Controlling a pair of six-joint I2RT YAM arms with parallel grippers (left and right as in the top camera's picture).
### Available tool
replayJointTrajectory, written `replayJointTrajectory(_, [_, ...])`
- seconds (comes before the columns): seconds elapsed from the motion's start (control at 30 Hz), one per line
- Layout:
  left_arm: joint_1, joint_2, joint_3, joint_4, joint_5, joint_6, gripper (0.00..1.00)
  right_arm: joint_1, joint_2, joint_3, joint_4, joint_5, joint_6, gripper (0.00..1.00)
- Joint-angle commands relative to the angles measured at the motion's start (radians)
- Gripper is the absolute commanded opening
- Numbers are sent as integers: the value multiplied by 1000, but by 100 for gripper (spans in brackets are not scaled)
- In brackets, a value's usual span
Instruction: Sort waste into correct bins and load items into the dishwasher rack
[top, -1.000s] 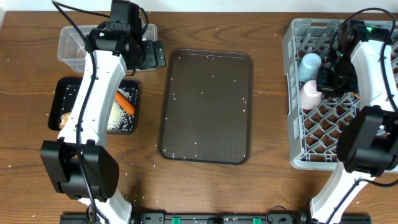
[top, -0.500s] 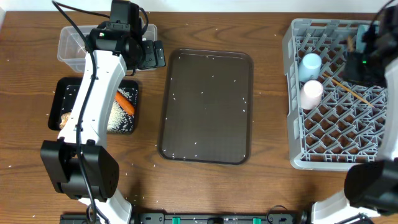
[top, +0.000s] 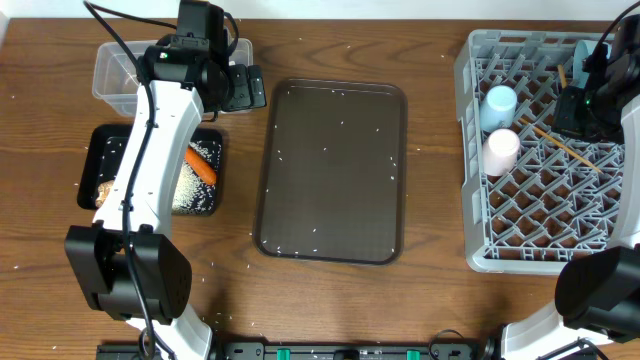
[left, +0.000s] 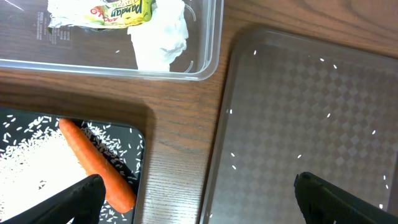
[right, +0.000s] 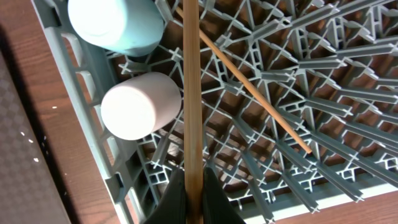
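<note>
chopstick (right: 193, 93): thin, straight, pale wood, over the grey rack (right: 323, 68)
right gripper (right: 193, 186): clamped on chopstick
left gripper (left: 202, 199): wide apart

A robot lab bench staged as a kitchen: two arms (top: 150, 150) flank a wooden surface (top: 430, 290) holding a dishwasher rack (top: 530, 215) and a tray (top: 330, 170).

I read the serving tray (top: 333, 170) at desk (top: 430, 200) centre. Left of it, the tub (top: 112, 75), holding wrapper (left: 118, 11) and tissue (left: 160, 37), sits behind the shallow tray (top: 103, 150), which holds carrot (top: 201, 165) and rice (top: 190, 190). On the right, the rack (top: 540, 230) holds the rear cup (top: 498, 103), the front cup (top: 501, 150) and a loose chopstick (top: 562, 146).
</note>
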Motion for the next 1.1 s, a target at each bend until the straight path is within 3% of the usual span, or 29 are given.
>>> replayJointTrajectory(0.0, [4,3,-12,-3,-1,-10,98,-9,11,-6,0,-19,-14,1])
replayJointTrajectory(0.37, [4,3,-12,-3,-1,-10,98,-9,12,-7,-2,-45,-18,2])
replayJointTrajectory(0.43, [4,3,-12,-3,-1,-10,98,-9,12,-7,-3,-45,-18,8])
replayJointTrajectory(0.5, [4,3,-12,-3,-1,-10,98,-9,12,-7,-3,-45,-23,30])
replayJointTrajectory(0.57, [4,3,-12,-3,-1,-10,98,-9,12,-7,-3,-45,-24,43])
replayJointTrajectory(0.63, [4,3,-12,-3,-1,-10,98,-9,12,-7,-3,-45,-24,50])
replayJointTrajectory(1.07, [4,3,-12,-3,-1,-10,98,-23,12,-7,-9,-44,-24,56])
